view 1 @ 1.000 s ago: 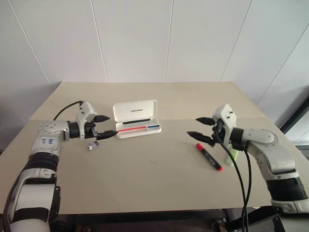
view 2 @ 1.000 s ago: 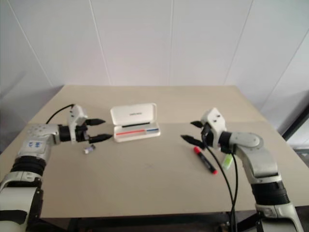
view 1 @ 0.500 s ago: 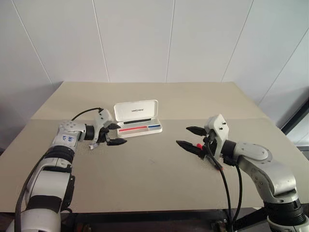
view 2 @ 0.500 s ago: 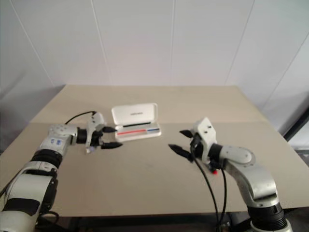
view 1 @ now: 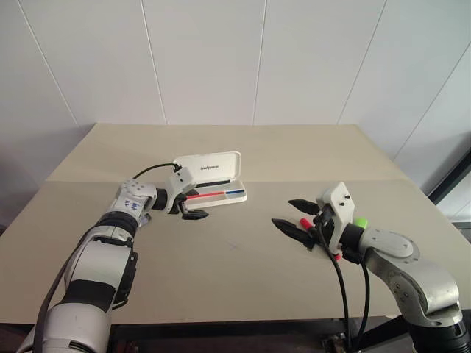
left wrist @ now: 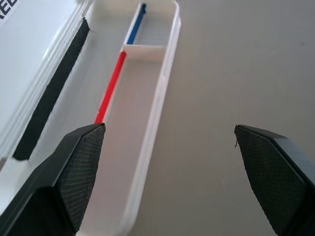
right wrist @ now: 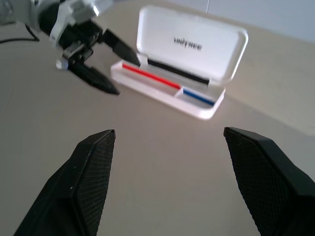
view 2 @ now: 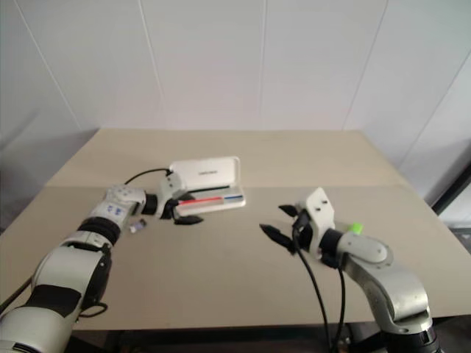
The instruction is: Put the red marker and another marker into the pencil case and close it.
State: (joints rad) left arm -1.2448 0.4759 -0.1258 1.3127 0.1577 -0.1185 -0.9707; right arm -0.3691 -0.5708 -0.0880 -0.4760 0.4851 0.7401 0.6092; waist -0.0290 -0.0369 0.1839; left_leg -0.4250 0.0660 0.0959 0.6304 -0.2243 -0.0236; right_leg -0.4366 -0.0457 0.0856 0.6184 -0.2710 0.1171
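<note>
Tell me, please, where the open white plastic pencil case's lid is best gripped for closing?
Probably the free top edge of the white hinged lid, near its left end, from the left, where the open left gripper is. It stands up from the far-side hinge, leaving that edge exposed.

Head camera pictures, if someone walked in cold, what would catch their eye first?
Probably the white pencil case lying open in the middle of the tan table, its lid propped up and a red-and-blue stripe inside. The left gripper, open, sits right at the case's near end. Over on the right, the open right gripper hangs above the table, with the red marker and a green highlighter peeking out behind it.
</note>
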